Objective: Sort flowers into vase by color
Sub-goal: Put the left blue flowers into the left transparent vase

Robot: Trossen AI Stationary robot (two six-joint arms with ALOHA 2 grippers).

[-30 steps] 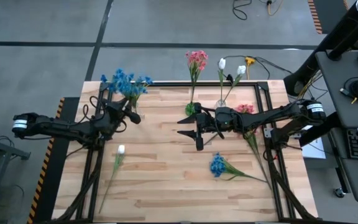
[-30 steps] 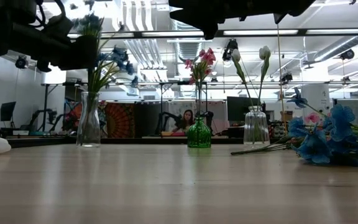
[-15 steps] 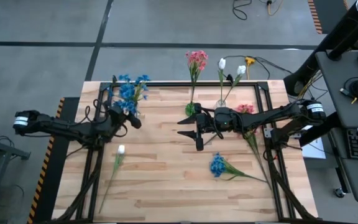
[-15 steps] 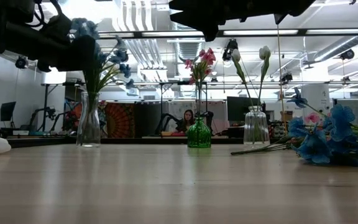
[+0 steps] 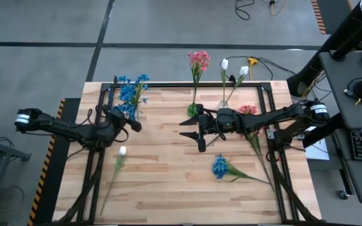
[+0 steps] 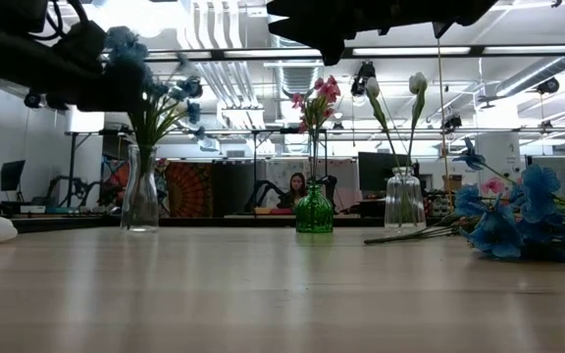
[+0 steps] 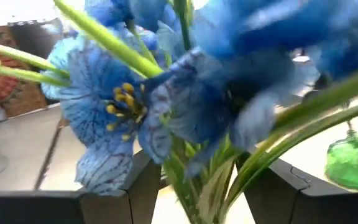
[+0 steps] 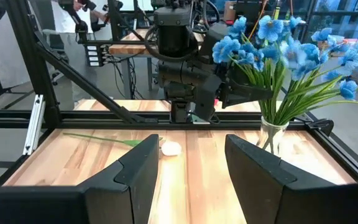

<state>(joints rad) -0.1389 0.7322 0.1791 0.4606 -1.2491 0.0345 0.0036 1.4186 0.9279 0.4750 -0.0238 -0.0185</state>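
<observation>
Left gripper (image 5: 132, 123): fingers (image 7: 138, 193) spread, blue sprig stems between them, contact not discernible; blue flowers (image 5: 131, 95) stand just ahead of it in a clear glass vase (image 6: 140, 191) at the table's (image 5: 168, 182) far left edge. Right gripper (image 5: 193, 133): hovers mid-table, jaws parted, nothing between them. Green vase (image 6: 314, 210) with pink flowers (image 5: 198, 61): just behind the right gripper. Clear vase (image 6: 404, 199) with white buds (image 5: 234, 67): beside the green one. Loose white bud (image 5: 122, 150): on the table just beside the left gripper. Loose blue sprig (image 5: 220, 167): near the right gripper. Loose pink sprig (image 5: 249, 110): beside the right arm.
</observation>
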